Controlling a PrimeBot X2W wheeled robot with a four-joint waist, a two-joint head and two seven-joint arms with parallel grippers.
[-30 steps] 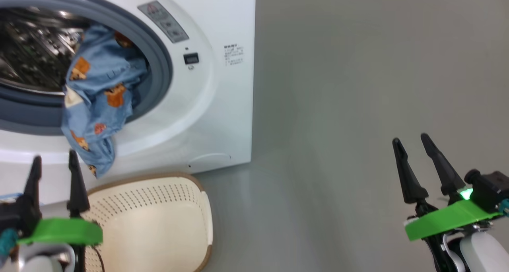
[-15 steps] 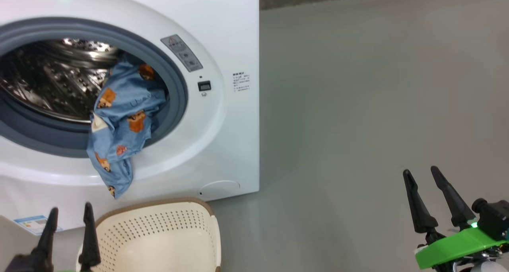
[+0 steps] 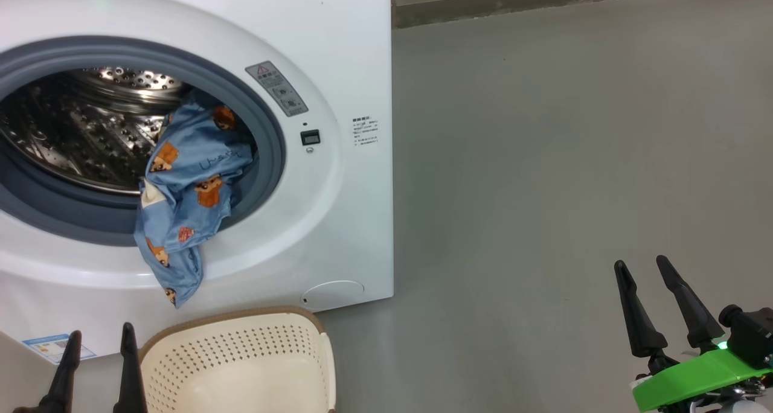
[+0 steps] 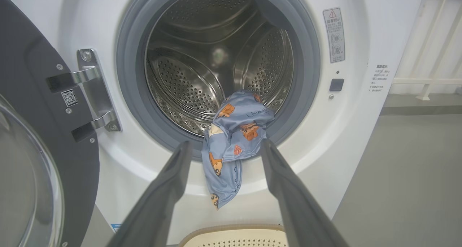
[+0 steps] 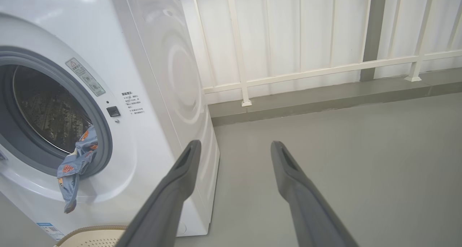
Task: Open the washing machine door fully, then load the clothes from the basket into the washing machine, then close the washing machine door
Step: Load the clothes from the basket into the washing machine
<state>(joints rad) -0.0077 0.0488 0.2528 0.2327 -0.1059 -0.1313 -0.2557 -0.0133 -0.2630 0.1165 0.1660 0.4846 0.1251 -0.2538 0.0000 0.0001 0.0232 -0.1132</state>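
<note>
1. The clothes (image 3: 181,201) are seen draped over the lower right edge of the washing machine (image 3: 338,51) opening, partly in the drum (image 3: 72,135) and partly hanging above the basket (image 3: 241,352), which looks emptied.
2. The left gripper (image 3: 101,331) is spread wide and empty just below them; the right gripper (image 3: 640,262) is likewise spread and empty, well apart over the floor (image 3: 543,159).
3. The hanging tail is best pushed past the seal (image 3: 272,129) before the washing machine door (image 4: 21,95) is swung shut, or fabric may be pinched.
4. Against 1 second ago, the head view is raised; the clothes are unmoved.

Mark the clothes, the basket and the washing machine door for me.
clothes (image 3: 193,183): head view, middle fold of fabric.
basket (image 3: 241,346): head view, perforated wall.
washing machine door (image 4: 25,52): left wrist view, dark rim.
</note>
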